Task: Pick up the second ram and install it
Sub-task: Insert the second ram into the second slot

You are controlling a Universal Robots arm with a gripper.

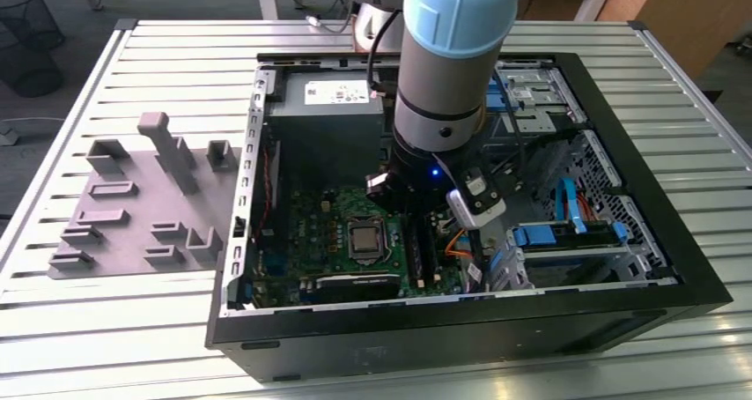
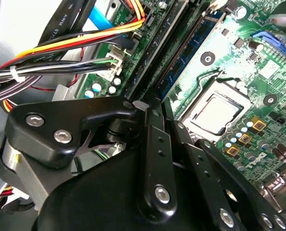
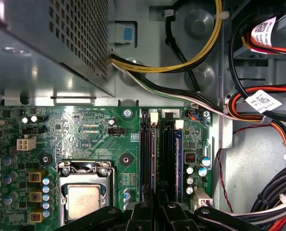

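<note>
**Exterior view.** The arm reaches down into the open computer case (image 1: 658, 268). The gripper (image 1: 408, 204) is low over the motherboard (image 1: 317, 233), right above the memory slots. The grey fixture (image 1: 129, 215) lies well apart from the gripper, outside the case.

**Second wrist view.** The gripper (image 2: 150, 108) is clenched, its fingers (image 2: 155, 144) drawn together into one bar. Its tip sits on the line of a memory slot (image 2: 155, 60) that runs away from it. Just beside that line, on the processor socket's (image 2: 219, 113) side, a seated stick (image 2: 187, 53) shows blue chips.

**First wrist view.** A thin edge runs straight out from the gripper (image 3: 157, 209) along the slot. We take this edge for the second ram (image 3: 153, 159). We cannot tell whether the gripper pinches its near end or merely bears on it. The seated stick (image 3: 178, 154) stands just beside it.

**Judgement.** Pick-up appears done, and the installation step is in hand. Seating calls for straight, even pressure along the slot line, with no tilt toward the neighbouring stick.
</note>
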